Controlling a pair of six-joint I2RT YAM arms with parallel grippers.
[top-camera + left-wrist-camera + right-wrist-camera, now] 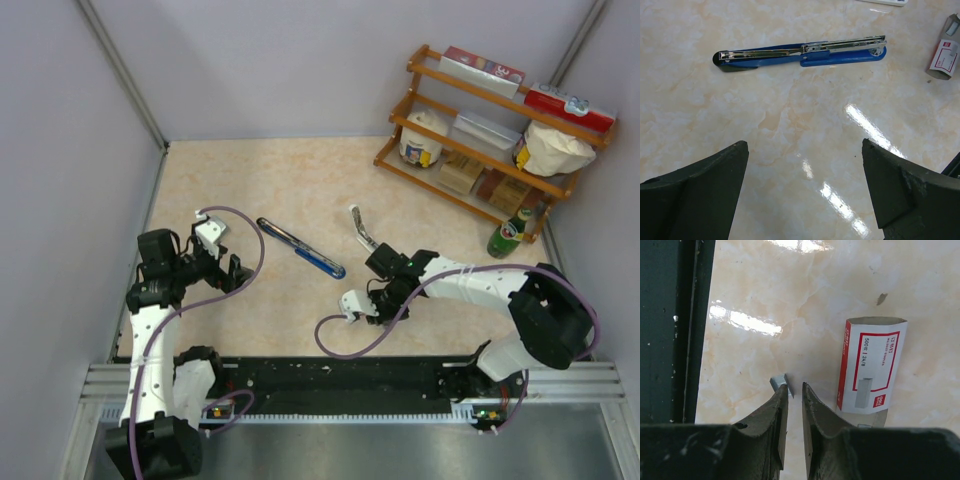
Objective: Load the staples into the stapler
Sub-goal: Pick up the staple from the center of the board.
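Blue stapler [840,61] lies opened flat on the marble table [790,125], at 12 o'clock from the wide-spread, empty left gripper [804,145]. Right gripper [795,386] stands narrowly parted, nothing between its fingers; a grey staple strip [779,382] sits just beside its tips at 10 o'clock, and a red-and-white box [870,367] at 2 o'clock.

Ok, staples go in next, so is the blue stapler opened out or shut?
Opened out: the stapler lies unfolded flat, its two halves end to end, the metal channel facing up.
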